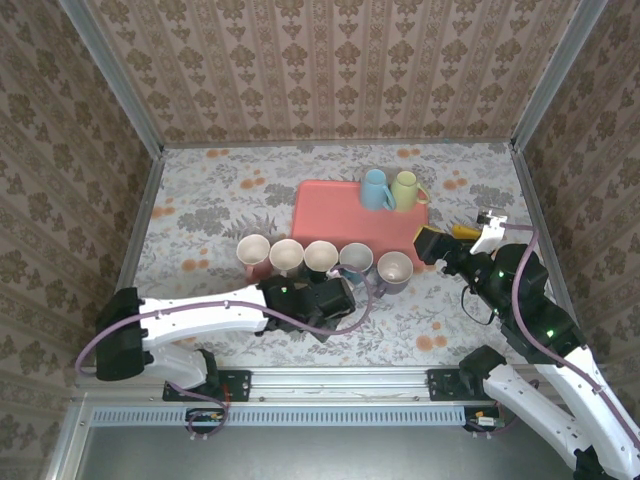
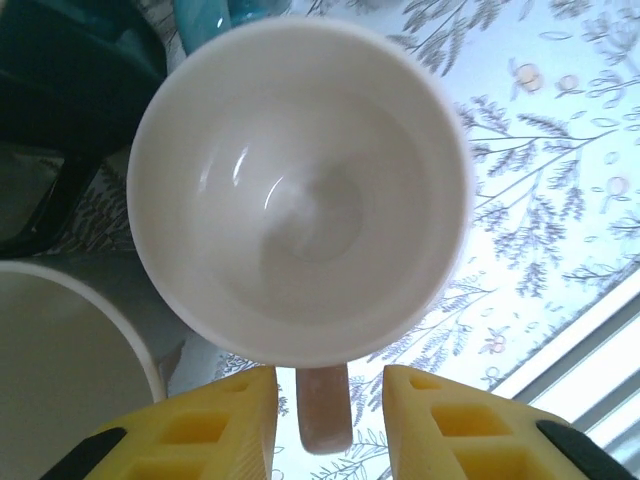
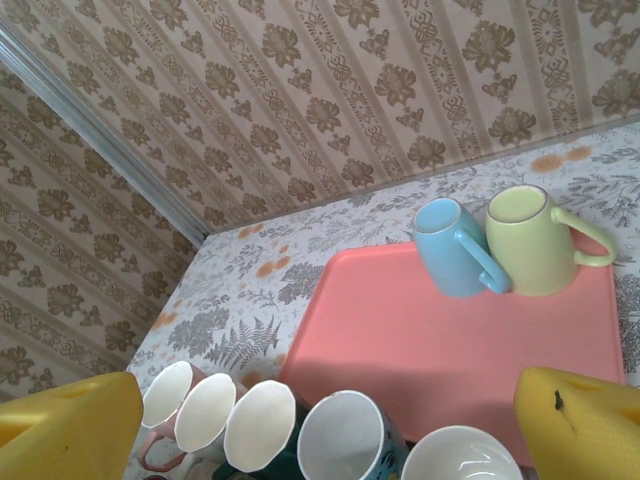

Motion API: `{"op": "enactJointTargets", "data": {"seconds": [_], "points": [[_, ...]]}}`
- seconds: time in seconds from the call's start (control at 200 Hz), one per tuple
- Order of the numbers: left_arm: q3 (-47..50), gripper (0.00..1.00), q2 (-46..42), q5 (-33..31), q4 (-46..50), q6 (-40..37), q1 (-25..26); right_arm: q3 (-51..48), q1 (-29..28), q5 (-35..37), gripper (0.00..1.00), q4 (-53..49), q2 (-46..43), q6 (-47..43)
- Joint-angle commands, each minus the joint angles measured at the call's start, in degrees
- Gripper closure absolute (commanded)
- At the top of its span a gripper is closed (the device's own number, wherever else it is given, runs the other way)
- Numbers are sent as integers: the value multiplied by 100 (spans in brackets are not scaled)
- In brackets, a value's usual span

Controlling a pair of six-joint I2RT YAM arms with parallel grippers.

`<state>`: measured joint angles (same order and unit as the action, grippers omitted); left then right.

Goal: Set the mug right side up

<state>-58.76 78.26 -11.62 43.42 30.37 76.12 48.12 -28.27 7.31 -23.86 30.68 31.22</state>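
Seen in the left wrist view, a mug stands upright on the floral cloth, its white inside facing up. Its tan handle lies between my left gripper's yellow fingers. There is a gap on each side of the handle, so the gripper is open and touches nothing. From above, my left gripper sits just in front of the middle of a row of upright mugs. My right gripper hangs wide open and empty by the tray's right corner, its fingers at the frame's lower corners.
A pink tray at the back carries a blue mug and a green mug, both apparently mouth-down. Several upright mugs line its near side, from a pink one to a lavender one. The table's front rail is close.
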Motion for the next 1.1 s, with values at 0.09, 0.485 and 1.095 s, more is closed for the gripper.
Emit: {"op": "enactJointTargets", "data": {"seconds": [0.09, 0.485, 1.095], "points": [[-107, 67, -468, 518, 94, -355, -78, 59, 10, 26, 3, 29, 142, -121], [-590, 68, -1065, 1647, 31, -1198, -1826, 521, 10, -529, 4, -170, 1410, -480], [100, 68, -1585, 2691, -2037, -1351, -4052, 3201, 517, -100, 3, -653, 6270, -1418]]}}
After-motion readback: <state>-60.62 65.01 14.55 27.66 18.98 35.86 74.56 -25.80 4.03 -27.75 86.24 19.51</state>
